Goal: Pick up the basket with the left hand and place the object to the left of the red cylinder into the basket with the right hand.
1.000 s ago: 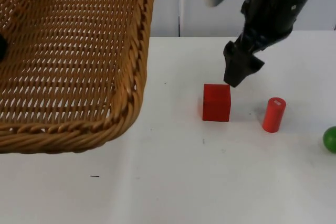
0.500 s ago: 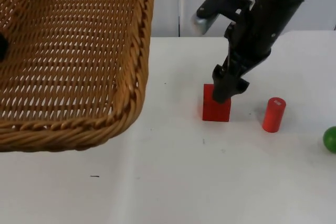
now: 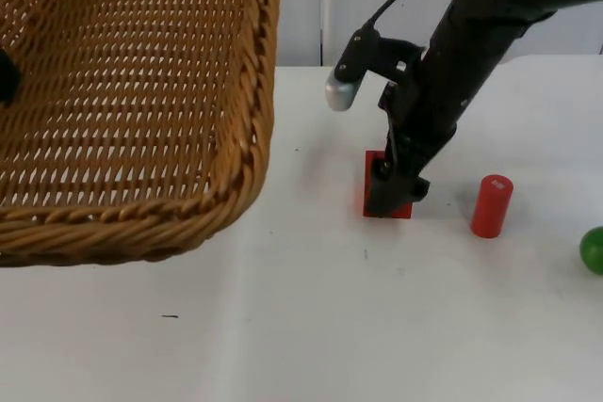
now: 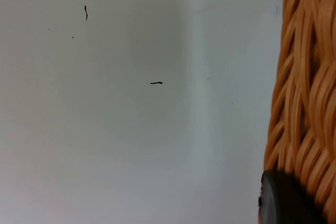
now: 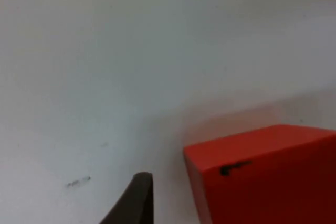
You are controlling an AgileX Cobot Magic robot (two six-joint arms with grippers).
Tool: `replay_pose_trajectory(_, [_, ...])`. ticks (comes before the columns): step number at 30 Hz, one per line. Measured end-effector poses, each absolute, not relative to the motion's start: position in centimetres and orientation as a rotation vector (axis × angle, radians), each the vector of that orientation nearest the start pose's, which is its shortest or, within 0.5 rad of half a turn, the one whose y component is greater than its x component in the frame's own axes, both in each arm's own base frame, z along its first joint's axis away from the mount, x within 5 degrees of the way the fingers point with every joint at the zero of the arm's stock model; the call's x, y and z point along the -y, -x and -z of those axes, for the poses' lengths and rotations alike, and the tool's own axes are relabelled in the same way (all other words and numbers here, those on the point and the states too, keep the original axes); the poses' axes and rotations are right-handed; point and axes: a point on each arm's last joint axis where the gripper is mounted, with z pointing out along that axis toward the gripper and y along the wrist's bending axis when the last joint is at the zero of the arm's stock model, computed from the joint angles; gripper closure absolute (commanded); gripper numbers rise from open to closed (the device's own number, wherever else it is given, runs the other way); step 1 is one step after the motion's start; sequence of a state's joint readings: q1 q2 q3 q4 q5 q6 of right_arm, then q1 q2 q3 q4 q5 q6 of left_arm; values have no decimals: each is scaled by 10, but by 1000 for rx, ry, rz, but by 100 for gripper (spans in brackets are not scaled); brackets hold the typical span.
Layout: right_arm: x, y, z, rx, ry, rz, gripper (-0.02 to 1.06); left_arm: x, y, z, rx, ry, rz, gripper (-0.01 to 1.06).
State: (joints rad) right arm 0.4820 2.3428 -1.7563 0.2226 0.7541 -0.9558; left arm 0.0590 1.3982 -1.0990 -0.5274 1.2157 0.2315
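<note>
— Two grippers: start with the right gripper [image 3: 391,197]. Where is it?

— Down at the table [image 3: 283,327], right over the cube [image 3: 371,185], hiding most of it from above. A red strip of the cube shows on the side toward the basket.

— Are the fingers on it?

— No. They stand apart. The right wrist view shows one black fingertip [image 5: 137,203] beside the cube [image 5: 268,177], with a strip of white table between them. The other finger I cannot see.

— And the cube itself?

— It sits flat on the table, near the middle, to the left of the cylinder [image 3: 491,205]. The two are apart. The cylinder stands upright, and a green ball [image 3: 593,249] lies farther right, at the picture's edge.

— Now the left gripper [image 3: 5,74].

— It shows as a dark shape at the far left edge of the top view, at the basket [image 3: 252,101]. In the left wrist view a black fingertip [image 4: 283,200] presses on the woven rim [image 4: 307,77], so it is clamped on the basket.

— Where is the basket?

— Up off the table, large on the left of the top view, tilted with its open side toward the camera. Nothing can be seen lying in it. It is well apart from the cube. The grey wall [image 3: 301,7] stands behind.
</note>
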Motion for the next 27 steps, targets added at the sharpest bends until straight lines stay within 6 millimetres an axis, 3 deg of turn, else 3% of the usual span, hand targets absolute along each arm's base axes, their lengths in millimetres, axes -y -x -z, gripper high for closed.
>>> replay_pose_trajectory(20, [-241, -423, -100, -2188, 1715, -186, 5, 28, -259, -295, -2854, -19, 718, 105])
replay_pose_trajectory(24, [-240, -423, -100, -2185, 1721, -178, 10, 28, -259, -295, -2854, -19, 718, 105])
replay_pose_trajectory(27, [-240, -423, -100, -2181, 1730, -167, 25, 28, -259, -295, -2854, -19, 718, 105])
